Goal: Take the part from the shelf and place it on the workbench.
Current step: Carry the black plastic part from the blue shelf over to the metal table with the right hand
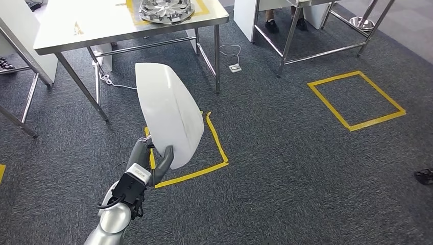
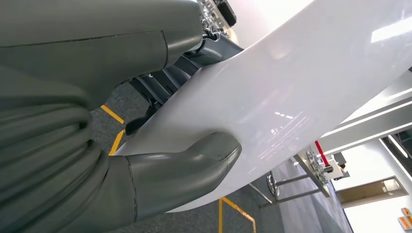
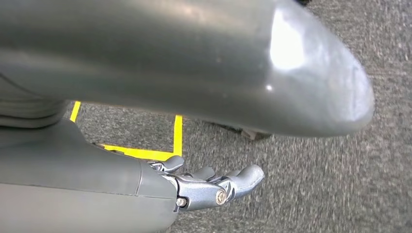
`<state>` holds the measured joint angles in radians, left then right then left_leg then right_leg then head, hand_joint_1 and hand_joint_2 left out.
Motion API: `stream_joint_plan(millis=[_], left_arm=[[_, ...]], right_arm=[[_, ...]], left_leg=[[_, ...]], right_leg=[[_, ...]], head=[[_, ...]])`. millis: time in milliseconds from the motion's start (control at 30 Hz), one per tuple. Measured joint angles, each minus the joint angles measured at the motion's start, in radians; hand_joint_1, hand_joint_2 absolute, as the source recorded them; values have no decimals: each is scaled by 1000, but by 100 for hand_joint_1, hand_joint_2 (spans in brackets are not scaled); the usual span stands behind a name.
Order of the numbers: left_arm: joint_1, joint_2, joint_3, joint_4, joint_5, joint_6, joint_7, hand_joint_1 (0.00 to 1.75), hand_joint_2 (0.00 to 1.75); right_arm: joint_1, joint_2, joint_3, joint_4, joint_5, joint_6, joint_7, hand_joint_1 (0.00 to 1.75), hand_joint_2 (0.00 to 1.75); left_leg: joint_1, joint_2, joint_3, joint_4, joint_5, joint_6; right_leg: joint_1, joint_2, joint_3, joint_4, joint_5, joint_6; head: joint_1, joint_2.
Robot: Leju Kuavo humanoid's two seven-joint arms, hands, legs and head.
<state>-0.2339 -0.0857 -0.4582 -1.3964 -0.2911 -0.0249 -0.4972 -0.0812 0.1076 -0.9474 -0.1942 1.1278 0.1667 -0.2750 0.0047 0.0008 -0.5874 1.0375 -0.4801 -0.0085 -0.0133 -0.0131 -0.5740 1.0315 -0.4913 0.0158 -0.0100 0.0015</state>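
Observation:
The part is a white curved panel [image 1: 168,115], held up above the grey carpet in the head view. My left hand [image 1: 153,161] grips its lower edge, thumb on the near face and fingers behind it. In the left wrist view the thumb [image 2: 194,162] presses on the glossy panel [image 2: 291,92]. The workbench [image 1: 102,25] stands ahead at the upper left, a white table on steel legs. My right hand [image 3: 214,187] hangs over the carpet with its fingers loosely extended and nothing in them.
A round metal part [image 1: 166,10] lies on a yellow-marked spot on the workbench. Yellow tape squares [image 1: 357,99] mark the carpet, one under the panel. A second steel-legged table [image 1: 316,30] stands at the back right, with a person's feet beneath it. Cables lie under the workbench.

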Motion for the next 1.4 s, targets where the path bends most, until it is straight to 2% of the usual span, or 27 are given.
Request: stream_joint_plan(millis=[67, 100, 133, 200, 233, 267, 300, 367, 400, 433, 467, 567, 600, 667, 867, 967, 1033, 1067, 1100, 1167, 1200, 1233, 1267, 1333, 1367, 1400], left_arm=[[-1, -2, 0, 0, 2, -3, 0, 175, 175], [-2, -4, 0, 0, 3, -3, 0, 175, 175], [-3, -6, 0, 0, 4, -4, -1, 175, 175], [-3, -7, 0, 3, 5, -4, -1, 175, 175], [-2, -7, 0, 4, 5, -4, -1, 175, 175], [-1, -7, 0, 6, 5, -5, -1, 175, 175], [0, -7, 0, 7, 6, -5, -1, 175, 175], [-1, -8, 0, 8, 5, -5, -2, 175, 175], [-2, -9, 0, 8, 4, -4, -3, 175, 175], [-3, -9, 0, 8, 3, -4, -3, 175, 175], [-3, -10, 0, 8, 1, -4, -3, 175, 175], [-5, -10, 0, 8, -1, -3, -4, 175, 175], [-6, -10, 0, 8, -1, -3, -4, 175, 175], [-8, -10, 0, 8, -1, -3, -4, 175, 175], [-10, -10, 0, 8, -2, -3, -4, 175, 175], [-10, -10, 0, 7, -2, -3, -4, 175, 175], [-11, -10, 0, 4, -2, -3, -4, 175, 175], [-12, -10, 0, 2, -2, -3, -5, 175, 175], [-13, -11, 0, 1, -2, -3, -5, 175, 175], [-14, -12, 0, 2, -2, -3, -5, 175, 175], [-12, -12, 0, 2, -2, -3, -4, 175, 175], [-11, -12, 0, 4, -2, -3, -3, 175, 175], [-10, -12, 0, 5, -2, -3, -3, 175, 175], [-10, -12, 0, 7, -2, -3, -3, 175, 175], [-11, -12, 0, 7, -2, -3, -3, 175, 175], [-11, -12, 0, 7, -2, -3, -3, 175, 175]], right_arm=[[-1, 0, 0, 0, 3, 3, 1, 0, 0], [-1, 0, 0, 0, 4, 4, 1, 0, 0], [-1, 0, 0, 0, 5, 5, 1, 0, 0], [0, 0, 0, 0, 7, 8, 0, 0, 0], [1, 0, 0, 0, 8, 9, 1, 0, 0], [2, 0, 0, 0, 9, 11, 2, 0, 0], [3, -1, -1, 0, 9, 12, 2, 0, 0], [3, -3, -1, 0, 9, 15, 3, 0, 0], [3, -4, -1, 0, 9, 16, 3, 0, 0], [1, -5, -1, 0, 9, 17, 4, 0, 0], [1, -5, -1, 0, 9, 18, 4, 0, 0], [0, -4, -1, 0, 12, 21, 14, 0, 0], [0, -4, -1, 0, 13, 23, 19, 0, 0], [-1, -4, -1, 0, 15, 27, 31, 0, 0], [-1, -4, -1, 0, 15, 36, 37, 0, 0], [-1, -4, -1, 0, 15, 37, 36, 0, 0], [-2, -4, -1, 0, 15, 38, 36, 0, 0], [-3, -4, -1, 0, 16, 38, 36, 0, 0], [-4, -5, -1, 0, 16, 38, 36, 0, 0], [-4, -6, -1, 0, 16, 39, 37, 0, 0], [-3, -6, -1, 0, 17, 39, 38, 0, 0], [-2, -6, -1, 0, 17, 40, 38, 0, 0], [-1, -7, -1, 0, 17, 41, 39, 0, 0], [-1, -8, -1, 0, 17, 42, 39, 0, 0], [-1, -7, -1, 0, 17, 43, 39, 0, 0], [-2, -6, -1, 0, 16, 44, 39, 0, 0]], left_leg=[[3, -2, 2, -7, 5, 13], [5, -3, 4, -12, 8, 19], [7, -3, 6, -15, 11, 24], [7, -3, 4, -14, 11, 29], [6, -3, 4, -13, 10, 30], [6, -4, 3, -11, 9, 30], [6, -6, 4, -10, 8, 30], [7, -9, 5, -6, 4, 25], [5, -11, 4, -4, 2, 21], [3, -12, 4, -2, 1, 16], [0, -13, 3, -1, -2, 14], [-4, -12, 4, -4, -5, 25], [-3, -11, 6, -7, -3, 24], [-3, -11, 10, -13, 2, 14], [-1, -11, 12, -20, 6, -4], [-5, -11, 10, -17, 3, 6], [-2, -11, 23, -40, 13, 17], [2, -9, 32, -55, 21, 21], [7, -8, 40, -68, 28, 24], [11, -6, 42, -73, 31, 25], [13, -6, 41, -70, 29, 23], [15, -6, 39, -65, 26, 20], [18, -7, 37, -59, 23, 16], [30, -9, 34, -39, 9, -1], [32, -10, 30, -26, 0, -11], [33, -11, 26, -14, -9, -21]], right_leg=[[-3, 0, 0, 4, -5, 12], [-3, 1, -10, 26, -20, 17], [-4, 3, -31, 70, -45, 22], [-4, 5, -99, 204, -104, 28], [-4, 5, -128, 258, -119, 30], [-5, 6, -142, 279, -115, 31], [-5, 6, -136, 259, -91, 30], [-5, 6, -77, 126, -22, 26], [-3, 7, -48, 62, 2, 21], [-2, 7, -29, 20, 15, 15], [-1, 8, -23, 2, 17, 10], [-1, 9, -23, -1, 21, 4], [0, 10, -23, -1, 21, 2], [1, 11, -23, 0, 21, -3], [2, 11, -24, 1, 20, -7], [-3, 10, -21, -6, 24, -1], [0, 10, -16, -12, 25, 6], [1, 11, -19, 0, 16, 9], [2, 13, -33, 33, -4, 12], [-3, 14, -90, 151, -64, 20], [-7, 15, -119, 207, -85, 25], [-11, 15, -136, 237, -89, 31], [-16, 15, -135, 231, -75, 37], [-26, 14, -80, 117, -14, 51], [-29, 17, -52, 61, 7, 56], [-30, 20, -34, 25, 17, 51]], head=[[0, 0], [1, 0], [3, 0], [6, 0], [7, 0], [7, 0], [7, 0], [7, 0], [7, 0], [7, 0], [7, 0], [7, 0], [6, 0], [7, 0], [7, 0], [7, 0], [7, 0], [7, 0], [9, 0], [11, 0], [11, 0], [11, 0], [11, 0], [12, 0], [14, 0], [16, 0]])
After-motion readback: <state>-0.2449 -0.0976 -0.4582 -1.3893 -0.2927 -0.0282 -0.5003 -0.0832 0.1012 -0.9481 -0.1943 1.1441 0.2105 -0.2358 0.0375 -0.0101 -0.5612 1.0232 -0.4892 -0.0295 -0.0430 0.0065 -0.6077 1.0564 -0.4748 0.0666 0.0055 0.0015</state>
